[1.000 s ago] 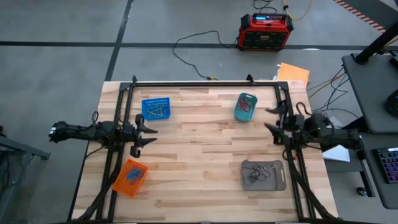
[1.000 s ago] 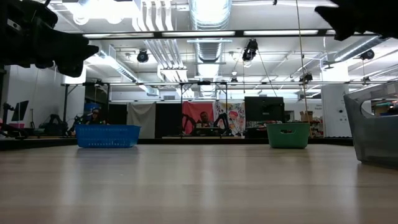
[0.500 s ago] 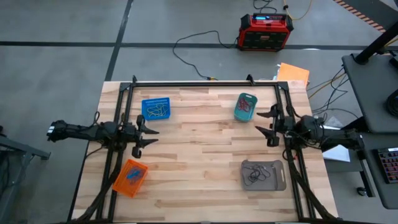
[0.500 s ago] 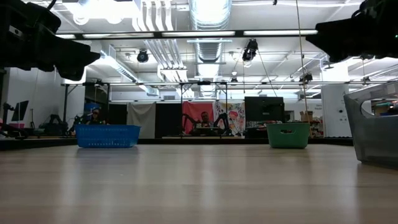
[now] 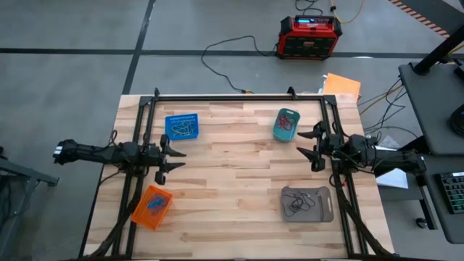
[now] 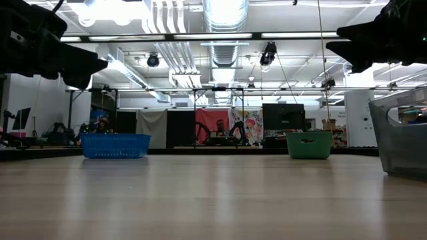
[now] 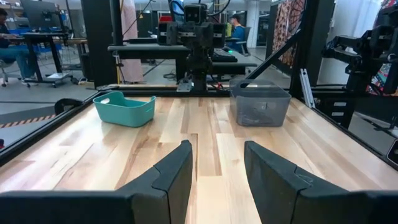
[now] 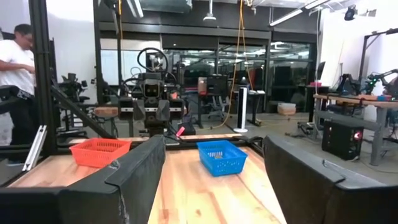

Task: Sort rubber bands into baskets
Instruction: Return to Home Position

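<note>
Four baskets stand on the wooden table. The blue basket point(image 5: 181, 127) at the far left holds yellowish rubber bands. Reddish bands fill the teal basket point(image 5: 286, 124) at the far right. At the near left, the orange basket point(image 5: 152, 206) holds blue ones, and the flat grey basket point(image 5: 307, 203) at the near right holds dark ones. My left gripper point(image 5: 176, 154) hovers open by the left edge, between the blue and orange baskets, fingers level. My right gripper point(image 5: 304, 144) hovers open by the right edge, near the teal basket. Both are empty point(image 7: 217, 168) point(image 8: 214, 180).
Black frame rails point(image 5: 239, 96) run along the table's far, left and right sides. A red-and-black box point(image 5: 310, 36) with a black cable sits on the floor beyond the far edge. An orange sheet point(image 5: 341, 85) lies at the far right corner. A person point(image 8: 15, 56) stands beyond the table.
My right gripper has sunk a little, shifted slightly toward the table's middle and tipped its fingers down to near level, then held still. It stays open. The baskets have not moved.
</note>
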